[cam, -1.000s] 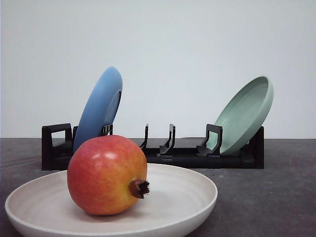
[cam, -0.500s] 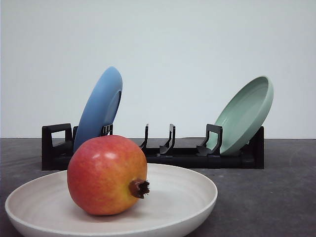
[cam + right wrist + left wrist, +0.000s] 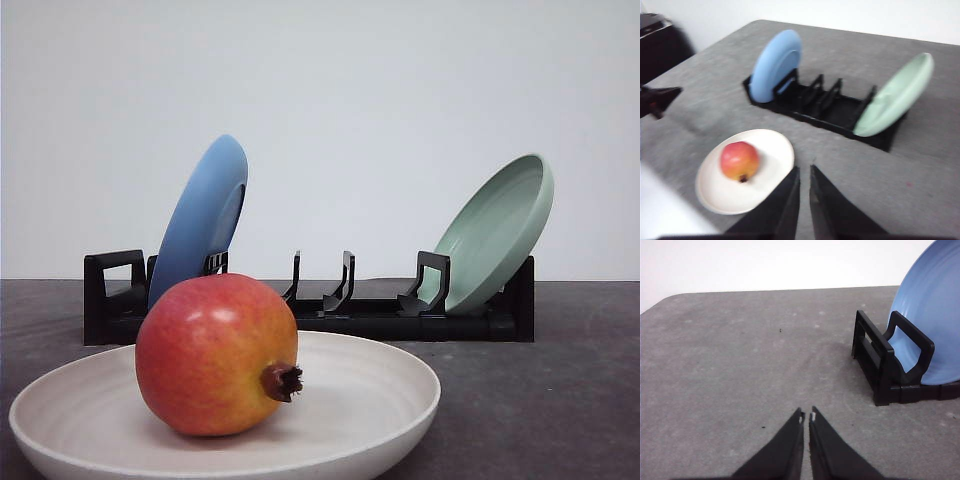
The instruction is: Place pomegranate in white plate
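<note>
The pomegranate (image 3: 215, 355) rests inside the white plate (image 3: 390, 400), close to the front camera, its dark crown turned to the right. From the right wrist view the pomegranate (image 3: 739, 160) lies near the middle of the white plate (image 3: 775, 150). My right gripper (image 3: 804, 169) hovers well above the table beside the plate, fingers together and holding nothing. My left gripper (image 3: 806, 416) is shut and empty over bare grey table, a short way from the rack's end.
A black dish rack (image 3: 380, 320) stands behind the plate, with a blue plate (image 3: 205, 215) leaning at its left end and a pale green plate (image 3: 500, 230) at its right end. The left arm (image 3: 657, 100) shows dark beyond the white plate.
</note>
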You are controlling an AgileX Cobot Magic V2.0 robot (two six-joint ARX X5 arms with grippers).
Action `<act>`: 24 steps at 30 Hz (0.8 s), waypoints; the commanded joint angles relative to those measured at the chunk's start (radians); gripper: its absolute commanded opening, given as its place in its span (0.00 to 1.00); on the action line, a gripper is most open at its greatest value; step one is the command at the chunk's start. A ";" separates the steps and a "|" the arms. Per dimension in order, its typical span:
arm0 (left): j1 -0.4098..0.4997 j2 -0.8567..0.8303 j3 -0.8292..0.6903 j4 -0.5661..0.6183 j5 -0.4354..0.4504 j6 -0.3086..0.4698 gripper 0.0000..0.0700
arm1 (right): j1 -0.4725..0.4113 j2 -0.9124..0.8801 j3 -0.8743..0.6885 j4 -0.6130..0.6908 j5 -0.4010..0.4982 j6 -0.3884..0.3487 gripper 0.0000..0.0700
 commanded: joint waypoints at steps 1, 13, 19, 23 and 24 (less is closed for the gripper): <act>0.002 -0.001 -0.010 -0.005 0.007 -0.003 0.00 | -0.061 0.005 0.002 0.010 -0.023 -0.010 0.05; 0.002 -0.001 -0.010 -0.005 0.007 -0.003 0.00 | -0.761 -0.082 -0.383 0.453 0.004 -0.335 0.05; 0.002 -0.001 -0.010 -0.005 0.007 -0.003 0.00 | -0.938 -0.187 -0.719 0.930 -0.003 -0.337 0.05; 0.002 -0.001 -0.010 -0.005 0.007 -0.003 0.00 | -0.949 -0.248 -0.864 1.050 -0.018 -0.336 0.05; 0.002 -0.001 -0.010 -0.005 0.007 -0.003 0.00 | -0.949 -0.259 -0.885 1.054 -0.028 -0.336 0.05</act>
